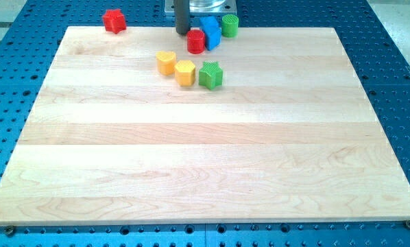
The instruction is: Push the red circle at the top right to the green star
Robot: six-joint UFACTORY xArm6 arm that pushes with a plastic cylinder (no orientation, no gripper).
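Now, key relation: my tip (182, 32) stands at the top edge of the tabletop (205, 165), just beside the red circle (195, 41), on its upper-left side; the green star (210, 74) lies below the circle and slightly to the view's right.
Push line: as I judge it, a shove down and a little rightward carries the circle to the star; the tip looks already close to the far side of the circle from the star, so little repositioning seems needed.
Fingers: none on this arm, only a straight dark rod, so nothing opens, closes or grips.
Task's thing: the red circle sits near the top centre, touching or nearly touching the blue block (210, 31) on its right.
Neighbours: a green round block (230, 25) just right of the blue one; a yellow heart (166, 62) and a yellow block (184, 72) lie left of the star, the latter nearly against it; a red block (113, 20) is well apart at top left.
Materials: pale, smooth wooden board; small, matte, ribbed, plastic-looking blocks.
Risk: the blue block could drag along with the circle.
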